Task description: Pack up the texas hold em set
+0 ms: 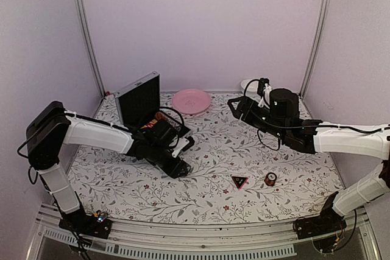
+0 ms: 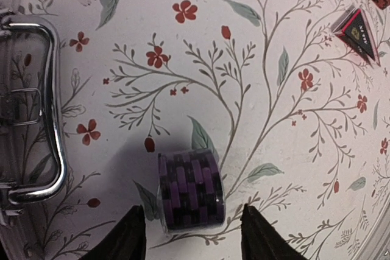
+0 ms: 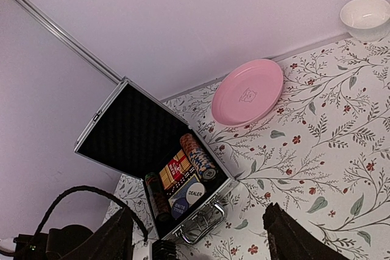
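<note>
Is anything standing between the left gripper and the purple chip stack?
Nothing visible does. The purple chip stack lies directly between the open jaws of the left gripper; the case handle is off to one side.

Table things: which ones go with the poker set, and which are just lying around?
Poker set: silver case, purple-and-black chip stack, red chip stack, black-and-red triangle.
Just lying around: pink plate, white bowl.
</note>
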You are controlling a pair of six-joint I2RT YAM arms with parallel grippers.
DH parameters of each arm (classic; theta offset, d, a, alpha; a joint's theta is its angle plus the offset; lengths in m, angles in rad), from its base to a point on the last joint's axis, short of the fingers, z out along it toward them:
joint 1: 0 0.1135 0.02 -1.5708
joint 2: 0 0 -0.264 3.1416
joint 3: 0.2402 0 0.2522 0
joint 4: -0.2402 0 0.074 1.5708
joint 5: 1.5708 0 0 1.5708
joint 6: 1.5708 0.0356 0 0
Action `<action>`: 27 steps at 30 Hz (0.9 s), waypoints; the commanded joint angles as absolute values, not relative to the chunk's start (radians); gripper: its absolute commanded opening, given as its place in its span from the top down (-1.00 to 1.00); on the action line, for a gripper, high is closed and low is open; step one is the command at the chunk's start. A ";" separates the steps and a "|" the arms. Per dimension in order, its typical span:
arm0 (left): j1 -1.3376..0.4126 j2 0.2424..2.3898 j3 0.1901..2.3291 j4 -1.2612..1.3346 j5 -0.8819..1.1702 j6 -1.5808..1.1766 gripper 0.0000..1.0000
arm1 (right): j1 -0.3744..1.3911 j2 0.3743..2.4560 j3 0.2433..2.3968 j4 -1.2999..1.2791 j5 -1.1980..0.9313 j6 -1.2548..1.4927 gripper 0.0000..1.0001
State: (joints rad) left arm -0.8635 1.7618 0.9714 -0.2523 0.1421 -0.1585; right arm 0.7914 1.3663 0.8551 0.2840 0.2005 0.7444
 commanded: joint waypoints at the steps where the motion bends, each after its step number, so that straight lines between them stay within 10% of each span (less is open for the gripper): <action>1: -0.853 1.758 1.002 -0.237 0.130 -0.155 -0.11 | 0.785 1.356 0.838 0.278 0.198 0.750 -0.48; 17: -0.858 1.822 1.059 -0.213 0.091 -0.130 0.02 | 0.780 1.351 0.822 0.278 0.199 0.759 -0.48; 27: -0.863 1.842 1.066 -0.192 0.065 -0.123 0.43 | 0.779 1.341 0.812 0.278 0.200 0.767 -0.48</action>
